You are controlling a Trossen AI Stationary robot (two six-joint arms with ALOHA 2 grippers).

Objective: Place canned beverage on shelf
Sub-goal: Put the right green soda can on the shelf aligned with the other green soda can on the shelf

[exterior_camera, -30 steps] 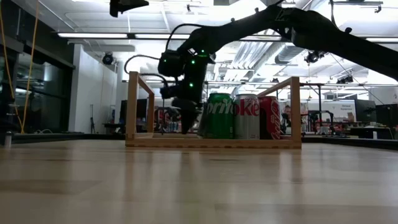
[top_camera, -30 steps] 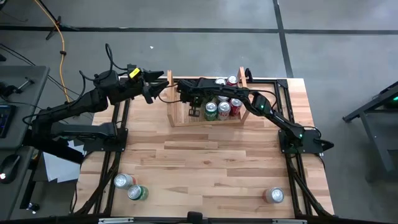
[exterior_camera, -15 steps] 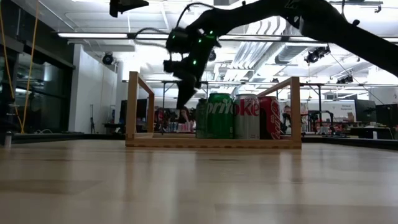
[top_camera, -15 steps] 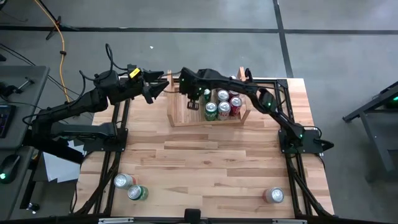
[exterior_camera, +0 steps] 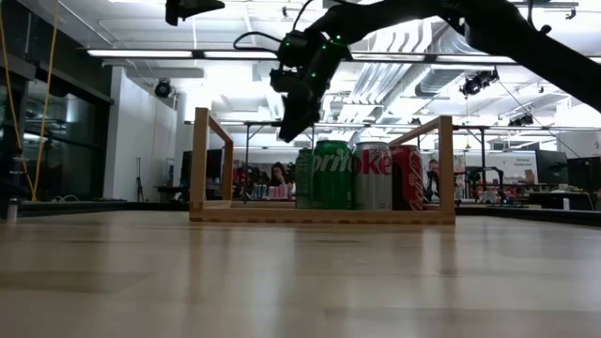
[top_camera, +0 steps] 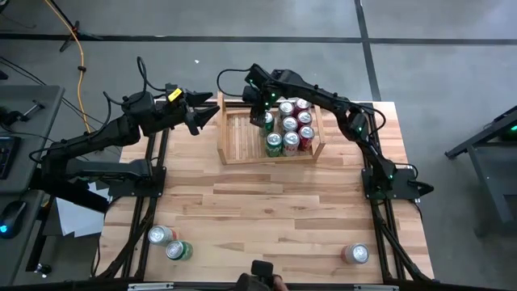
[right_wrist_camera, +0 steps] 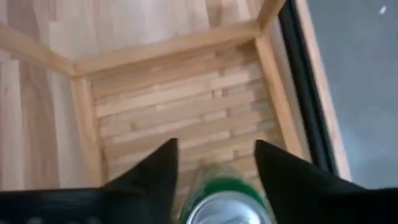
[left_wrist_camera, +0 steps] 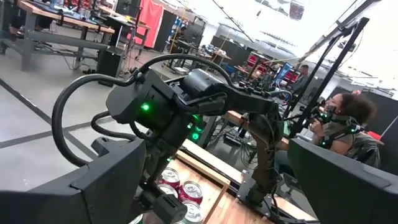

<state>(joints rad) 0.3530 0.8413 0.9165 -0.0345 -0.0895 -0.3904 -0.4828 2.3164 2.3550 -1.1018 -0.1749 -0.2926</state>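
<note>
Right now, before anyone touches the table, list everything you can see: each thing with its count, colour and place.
table: one, pale wood, under both arms.
shelf: one, pale wood, at the table's back middle.
cans in the shelf: about eight, green, silver and red, packed in its right half.
loose cans, front left: two, one silver, one green, side by side.
loose can, front right: one, silver top with red.
people: at least two, beyond the table in the left wrist view.
left gripper: dark, open, beside the shelf's left end.
right gripper: dark, open, above a green can in the shelf.
</note>
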